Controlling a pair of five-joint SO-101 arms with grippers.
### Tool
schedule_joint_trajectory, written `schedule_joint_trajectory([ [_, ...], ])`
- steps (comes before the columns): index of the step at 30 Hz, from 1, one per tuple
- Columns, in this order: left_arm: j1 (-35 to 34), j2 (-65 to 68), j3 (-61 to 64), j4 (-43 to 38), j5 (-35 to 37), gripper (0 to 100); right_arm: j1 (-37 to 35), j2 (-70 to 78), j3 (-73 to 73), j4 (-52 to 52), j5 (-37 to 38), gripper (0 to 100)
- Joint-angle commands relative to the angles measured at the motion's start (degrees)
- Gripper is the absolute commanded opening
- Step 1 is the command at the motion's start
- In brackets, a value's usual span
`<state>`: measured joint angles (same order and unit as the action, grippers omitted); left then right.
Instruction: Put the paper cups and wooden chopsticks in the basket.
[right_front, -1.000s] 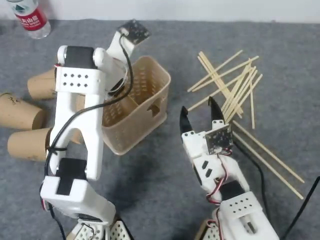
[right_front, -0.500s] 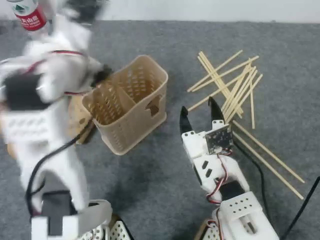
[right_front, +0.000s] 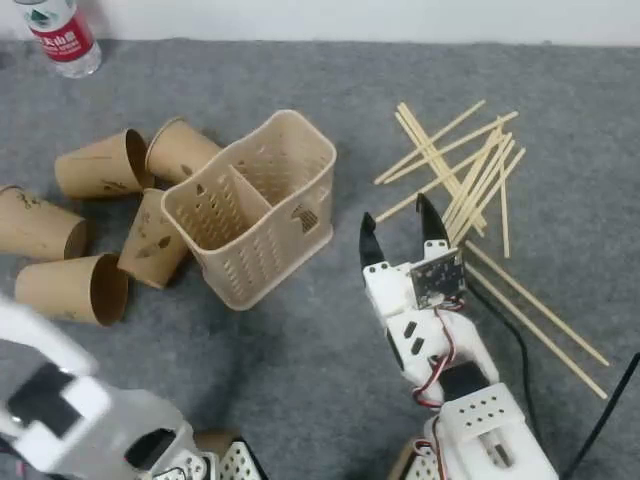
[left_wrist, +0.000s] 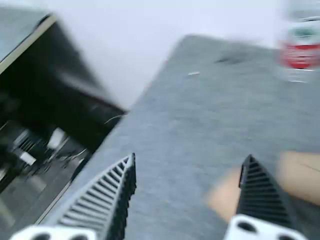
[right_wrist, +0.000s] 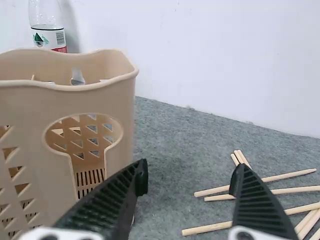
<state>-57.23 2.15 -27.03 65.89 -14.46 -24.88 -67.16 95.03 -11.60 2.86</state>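
Observation:
Several brown paper cups (right_front: 100, 165) lie on their sides on the grey mat, left of the beige two-compartment basket (right_front: 262, 262). Wooden chopsticks (right_front: 470, 180) are scattered to the basket's right. My right gripper (right_front: 400, 225) stands open between basket and chopsticks, nothing between its fingers. In the right wrist view the right gripper (right_wrist: 187, 200) is low over the mat, with the basket (right_wrist: 60, 140) on one side and chopsticks (right_wrist: 260, 190) on the other. My left gripper (left_wrist: 190, 200) is open over bare mat, a blurred cup (left_wrist: 295, 175) just beyond one finger. The left arm (right_front: 60, 410) is at the near left corner.
A plastic bottle (right_front: 62, 35) with a red label stands at the far left corner of the mat, also seen in the left wrist view as the bottle (left_wrist: 302, 50). The mat's left edge drops off to a dark floor (left_wrist: 45, 125). A white wall bounds the back.
The left arm has swung away from above the basket, leftward and back to the near left corner, uncovering the cups. The right arm has not moved.

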Motion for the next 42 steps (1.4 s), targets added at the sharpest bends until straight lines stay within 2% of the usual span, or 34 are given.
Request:
schedule_joint_trajectory([
  [1,-8.2,10.4,-2.4,-16.1,4.1,27,-0.1,-0.9,0.9,0.3,0.9,27.0],
  [5,-8.5,19.1,-4.4,-22.7,3.8,2,-0.1,-0.6,0.9,0.3,0.9,27.0],
  [6,-7.6,21.0,-4.7,-23.5,2.6,0,-0.1,-0.5,0.9,0.3,0.9,27.0],
  [8,-6.0,24.3,-5.0,-24.3,1.1,3,-0.2,-0.5,0.9,0.3,0.9,27.0],
  [11,-2.8,29.3,-5.6,-27.1,0.6,1,-0.2,-0.4,1.0,0.3,0.9,27.0],
  [15,0.9,36.7,-10.9,-26.2,-1.2,1,-0.1,-0.8,1.1,1.7,0.9,27.0],
  [18,3.0,42.6,-19.8,-18.5,-4.1,1,-0.2,-0.9,1.1,2.3,0.9,27.0],
  [23,6.0,52.5,-42.9,4.3,-9.8,1,-0.2,-0.9,1.1,2.3,0.9,27.0],
  [27,7.6,59.9,-56.0,14.2,-11.9,1,-0.2,-0.9,1.1,2.3,0.9,27.0],
  [30,7.3,62.0,-58.3,15.6,-11.9,1,-0.2,-0.9,1.1,2.3,0.9,27.0],
  [36,6.2,64.2,-54.3,15.2,-13.1,1,-0.2,-0.9,1.1,2.3,0.9,27.0],
  [42,8.4,64.3,-53.8,25.4,-19.4,1,-0.2,-0.9,1.1,2.3,0.9,27.0],
])
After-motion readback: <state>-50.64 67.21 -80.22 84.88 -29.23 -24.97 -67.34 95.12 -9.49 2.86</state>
